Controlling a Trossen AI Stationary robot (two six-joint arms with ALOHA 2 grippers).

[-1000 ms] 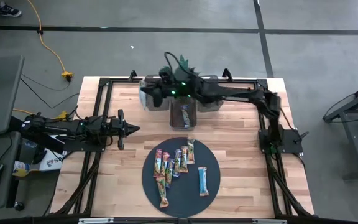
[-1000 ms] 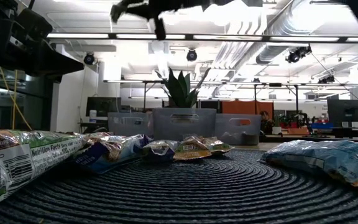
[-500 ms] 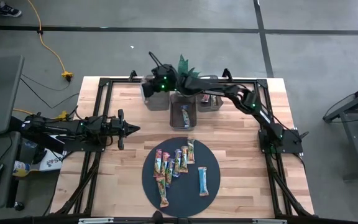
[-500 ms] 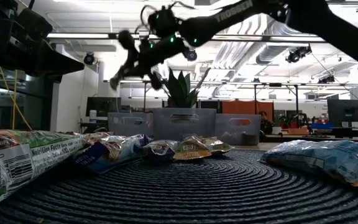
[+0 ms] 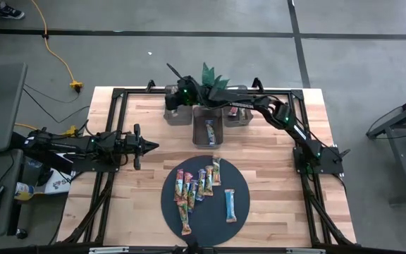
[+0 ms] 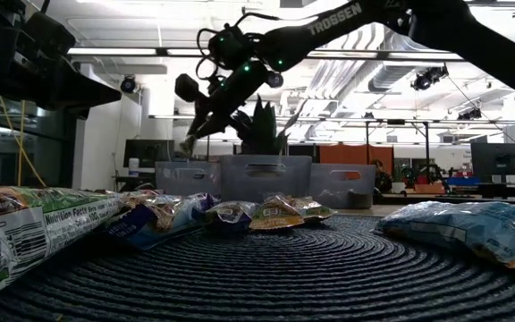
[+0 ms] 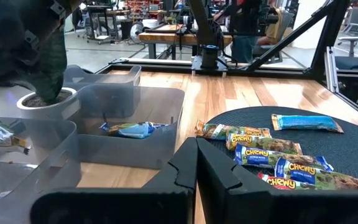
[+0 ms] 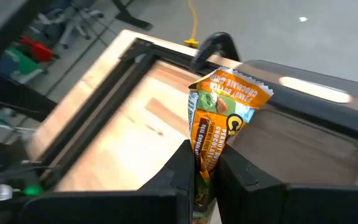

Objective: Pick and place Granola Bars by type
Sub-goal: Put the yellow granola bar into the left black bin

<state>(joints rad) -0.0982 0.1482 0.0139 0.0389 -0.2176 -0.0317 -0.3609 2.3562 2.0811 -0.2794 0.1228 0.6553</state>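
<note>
High view: my right pincer hangs over the left bin, at twelve o'clock from the disc. Right wrist view: it is pinched on an orange granola bar, light, crinkly, slippery; gripping the wrapper's end suits. My left pincer waits, closed.

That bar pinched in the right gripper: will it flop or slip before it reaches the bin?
The bar stands up from the right gripper without drooping, so it is probably fairly stiff and light. Its wrapper looks glossy, and only its lower end is pinched, so it could slide or swivel under a fast swing. It hangs over the left bin.
</note>
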